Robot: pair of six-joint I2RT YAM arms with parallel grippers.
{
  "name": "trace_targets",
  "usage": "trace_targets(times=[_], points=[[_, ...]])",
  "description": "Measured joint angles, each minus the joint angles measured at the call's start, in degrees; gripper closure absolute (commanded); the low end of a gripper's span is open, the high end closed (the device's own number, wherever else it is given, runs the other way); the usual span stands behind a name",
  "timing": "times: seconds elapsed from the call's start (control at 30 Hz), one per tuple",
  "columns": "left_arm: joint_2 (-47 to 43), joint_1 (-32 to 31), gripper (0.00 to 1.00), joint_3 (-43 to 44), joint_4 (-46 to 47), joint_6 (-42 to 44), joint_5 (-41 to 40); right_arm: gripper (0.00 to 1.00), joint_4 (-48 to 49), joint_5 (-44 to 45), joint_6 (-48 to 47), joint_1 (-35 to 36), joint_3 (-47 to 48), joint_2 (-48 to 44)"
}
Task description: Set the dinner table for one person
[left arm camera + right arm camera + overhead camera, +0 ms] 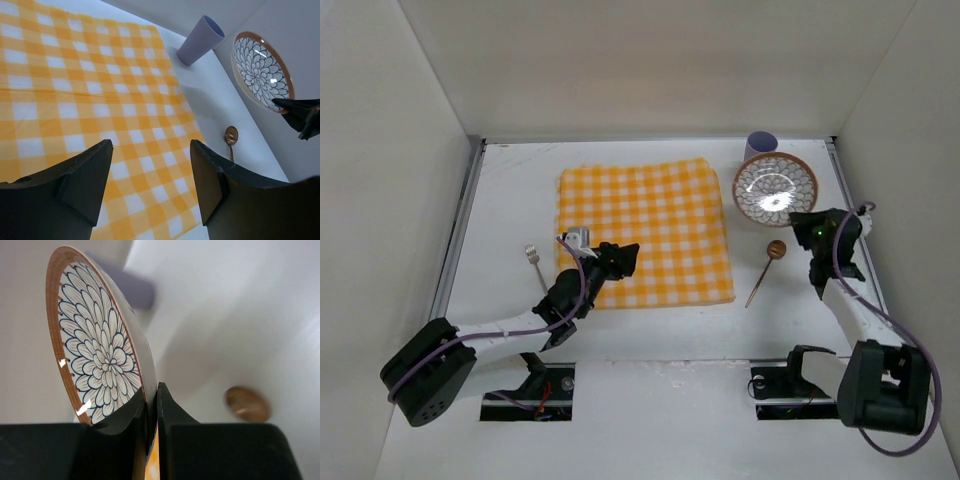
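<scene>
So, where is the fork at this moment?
In the top view, the fork lies on the left side of the dinner table, a little apart from the left edge of the yellow checked cloth.

left gripper (620, 256) is hanging open mid-frame (jaws well apart), right gripper (802, 220) at right is pinching the plate (760, 180) rim
</scene>
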Motion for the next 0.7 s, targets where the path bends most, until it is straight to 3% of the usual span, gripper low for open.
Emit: trace_targets(times=[0.17,0.33,0.5,0.7], points=[[-2.16,0.46,0.37,-0.07,-0.98,0.04,-3.78,0.89,-2.62,1.22,-1.97,19.34,1.75,-1.79],[-8.33,1.05,0.37,-0.07,-2.49,0.46,-8.04,0.89,-5.11,1.03,-3.3,35.12,8.52,9.25],[-11.63,1.84,0.36,-0.07,-6.82,0.74,-13.46,0.89,-3.96,1.16,-2.75,41.68,16.33,23.47],[-10.88,2.34,0.36,-0.04,-10.36,0.83,-16.28,0.88,-2.47,1.14,-1.05,43.32,21.88,33.57]])
